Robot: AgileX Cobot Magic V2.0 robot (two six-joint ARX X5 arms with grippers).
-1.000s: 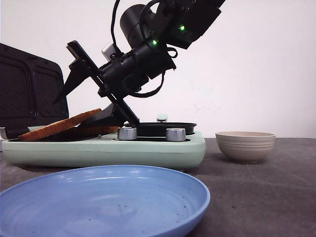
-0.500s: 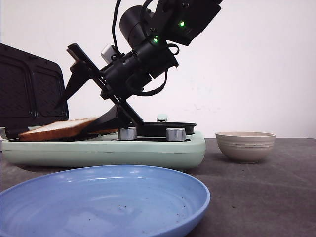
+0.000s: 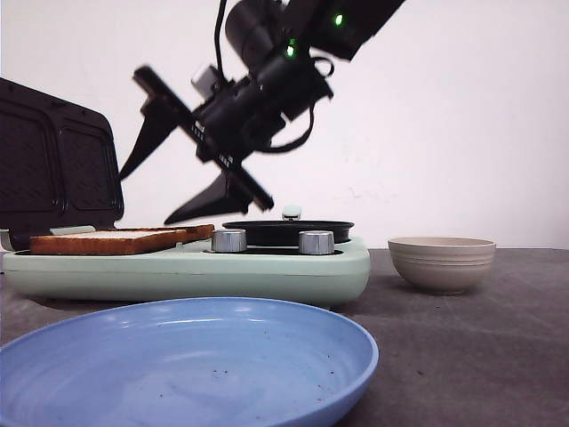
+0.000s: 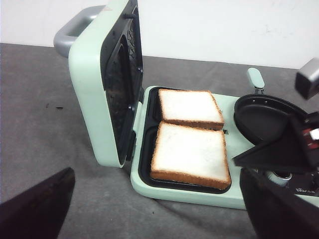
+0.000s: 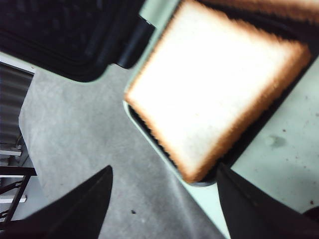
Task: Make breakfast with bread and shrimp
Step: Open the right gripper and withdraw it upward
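Two toasted slices of bread (image 4: 192, 154) lie flat side by side in the open sandwich maker's black tray; they also show in the front view (image 3: 107, 240) and the right wrist view (image 5: 219, 89). My right gripper (image 3: 147, 197) is open and empty, hanging a little above the slices (image 5: 164, 172). Its black fingers (image 4: 279, 149) show in the left wrist view. My left gripper (image 4: 157, 174) is open and empty, back from the maker's near edge over the grey table. No shrimp is in view.
The mint-green sandwich maker (image 3: 267, 267) has its lid (image 4: 99, 84) standing upright, a black round pan (image 4: 261, 117) and two silver knobs (image 3: 228, 240). A blue plate (image 3: 178, 365) lies in front. A beige bowl (image 3: 442, 263) stands to the right.
The near slice, tilted up against the right gripper's lower finger, has dropped flat into the tray. The right gripper has risen clear of it, still open.
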